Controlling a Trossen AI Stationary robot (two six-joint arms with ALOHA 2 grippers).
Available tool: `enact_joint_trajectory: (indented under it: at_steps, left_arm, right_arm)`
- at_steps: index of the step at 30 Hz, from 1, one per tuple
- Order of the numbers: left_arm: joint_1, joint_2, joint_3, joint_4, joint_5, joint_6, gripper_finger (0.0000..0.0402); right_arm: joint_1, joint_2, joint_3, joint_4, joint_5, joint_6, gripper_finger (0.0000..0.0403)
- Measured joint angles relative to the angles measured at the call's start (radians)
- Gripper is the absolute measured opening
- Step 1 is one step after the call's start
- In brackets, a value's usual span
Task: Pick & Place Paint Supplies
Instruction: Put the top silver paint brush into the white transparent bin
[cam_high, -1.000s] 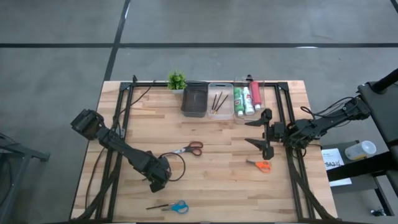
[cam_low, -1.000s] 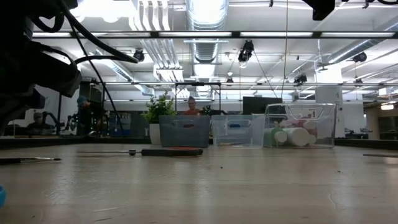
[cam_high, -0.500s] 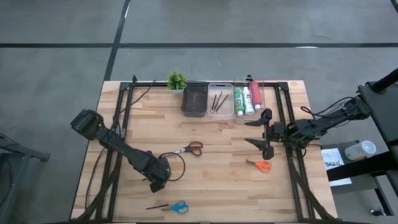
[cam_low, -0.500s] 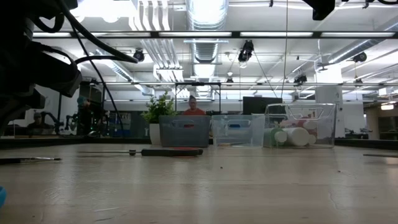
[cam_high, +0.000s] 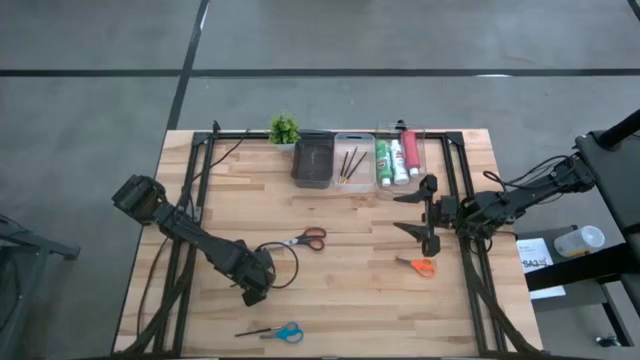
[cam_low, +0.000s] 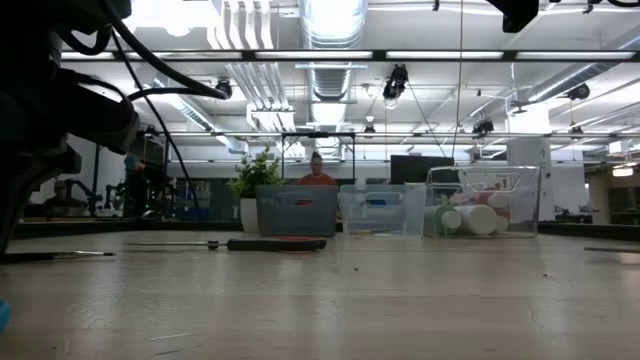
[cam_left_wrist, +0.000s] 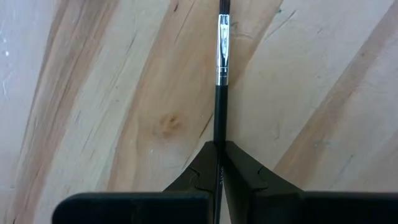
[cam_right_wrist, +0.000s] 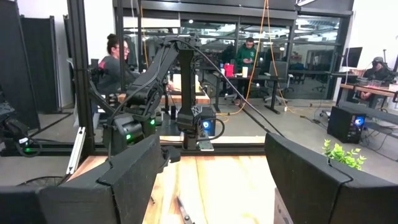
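Low over the table (cam_high: 330, 290), at its front-left: left gripper (cam_high: 253, 294), jaws clenched on a thin dark brush (cam_left_wrist: 221, 68) lying flat on the wood, silver ferrule showing past the fingertips (cam_left_wrist: 205, 163). Just in front of that gripper, nearer the table's front edge: blue scissors (cam_high: 282, 332). Just behind and to its right, toward the table's middle: red scissors (cam_high: 306, 239). At the right side of the table, held above the wood: right gripper (cam_high: 424, 213), jaws spread wide, empty. Just in front of it on the table: orange scissors (cam_high: 420, 265). Along the table's back edge, left to right: potted plant (cam_high: 284, 129), dark bin (cam_high: 313, 160), clear bin (cam_high: 353, 162) holding three brushes (cam_high: 349, 163), second clear bin (cam_high: 415, 138) with green tube (cam_high: 382, 161), white tube (cam_high: 397, 160) and red tube (cam_high: 410, 152) lying side by side. From table height: dark bin (cam_low: 297, 211) and clear bins in a row at the far edge, tubes (cam_low: 470, 218) visible through the right-hand one, plant (cam_low: 255, 177) just left of the dark bin, red scissors (cam_low: 265, 244) flat in the mid-distance. Beyond the table: people (cam_right_wrist: 115, 59) seated and standing in the room.
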Motion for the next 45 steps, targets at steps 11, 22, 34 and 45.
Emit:
enact_joint_trajectory:
  at_steps: [11,22,34,45]
  left_arm:
    - [0.000,-0.003,0.001,0.002,0.010,-0.007,0.0013]
    - [0.000,-0.026,0.000,0.014,0.019,-0.020,0.0013]
    - [-0.001,-0.028,0.017,0.018,0.021,-0.026,0.0011]
    - [0.003,-0.028,0.041,0.093,0.019,0.122,0.0013]
  right_arm:
    - [0.000,0.000,0.000,0.000,0.000,-0.002,0.0288]
    - [0.000,0.000,0.000,0.000,0.000,-0.002,0.0288]
    - [0.000,0.000,0.000,0.000,0.000,0.000,0.0288]
    - [0.000,0.000,0.000,0.000,0.000,-0.002,0.0288]
